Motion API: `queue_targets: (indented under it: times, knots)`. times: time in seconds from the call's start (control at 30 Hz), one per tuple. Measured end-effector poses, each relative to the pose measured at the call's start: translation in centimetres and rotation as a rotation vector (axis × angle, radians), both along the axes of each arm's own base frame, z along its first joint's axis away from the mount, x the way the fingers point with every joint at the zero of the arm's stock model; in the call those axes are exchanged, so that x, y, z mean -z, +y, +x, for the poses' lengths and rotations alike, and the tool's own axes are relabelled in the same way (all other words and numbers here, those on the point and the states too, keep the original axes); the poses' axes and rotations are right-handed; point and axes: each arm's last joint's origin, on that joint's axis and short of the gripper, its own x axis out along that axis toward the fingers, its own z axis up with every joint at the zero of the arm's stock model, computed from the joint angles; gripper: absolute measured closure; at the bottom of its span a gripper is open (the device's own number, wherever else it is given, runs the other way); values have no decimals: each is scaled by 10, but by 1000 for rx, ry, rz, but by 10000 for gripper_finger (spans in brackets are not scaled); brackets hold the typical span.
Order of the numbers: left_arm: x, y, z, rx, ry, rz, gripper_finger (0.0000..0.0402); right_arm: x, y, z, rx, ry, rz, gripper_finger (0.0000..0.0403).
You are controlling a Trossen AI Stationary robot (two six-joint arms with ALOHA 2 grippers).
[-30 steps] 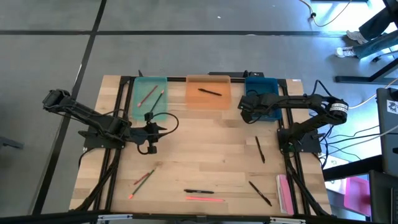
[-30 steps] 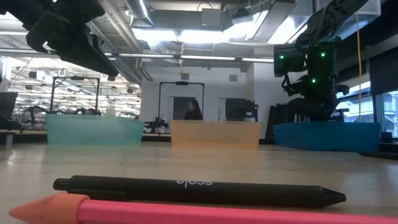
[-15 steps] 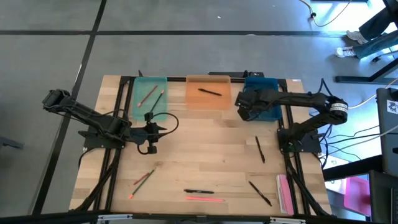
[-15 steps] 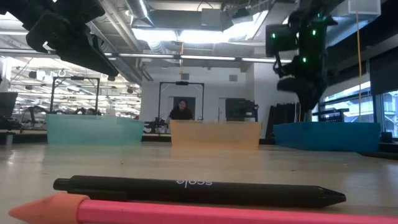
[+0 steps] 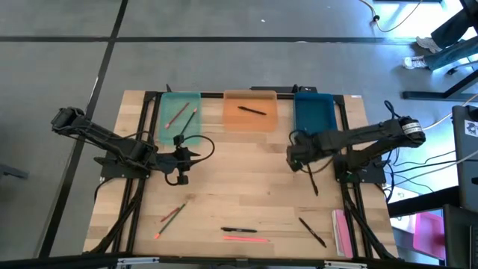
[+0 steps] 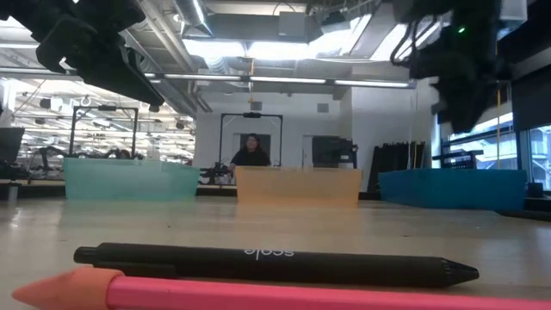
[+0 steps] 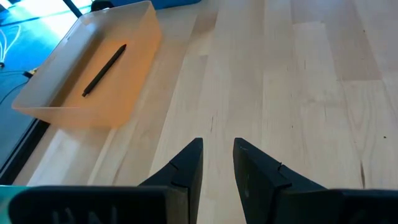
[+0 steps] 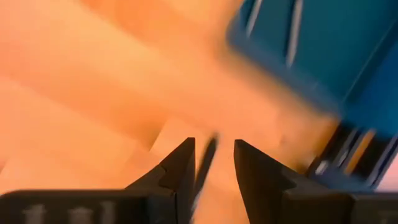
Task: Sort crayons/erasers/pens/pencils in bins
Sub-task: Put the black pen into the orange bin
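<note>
Right gripper [image 5: 293, 158]: your fingers are spread and empty, over bare table [image 5: 246, 179] just below the blue bin [image 5: 313, 113], beside a loose black pen [image 5: 311, 179]. Left gripper [image 5: 196, 155] waits parted near the teal bin [image 5: 179, 113], which holds two pencils [image 5: 181, 116]. Orange bin [image 5: 250, 112] holds one pen [image 5: 252, 110].

My hand [image 8: 212, 163] hangs with fingers [image 8: 180, 168] parted over the counter [image 8: 93, 93], a pen [image 8: 205, 163] between them, blue bin [image 8: 311, 50] beyond.
</note>
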Motion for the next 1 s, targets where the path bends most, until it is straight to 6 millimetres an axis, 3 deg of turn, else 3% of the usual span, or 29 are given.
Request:
queue_targets:
  times: [0.23,0.43,0.7,1.0]
  knots:
    - [0,0,0,1,0,1,320,6,44,-4,67,-3,125,287]
    - [0,-3,1,65,2,-53,320,12,65,-7,107,16,143,287]
    - [-7,-10,6,252,-44,-125,320,40,70,-21,181,94,175,287]
    - [-9,-11,8,282,-59,-121,320,64,69,-25,184,82,210,287]
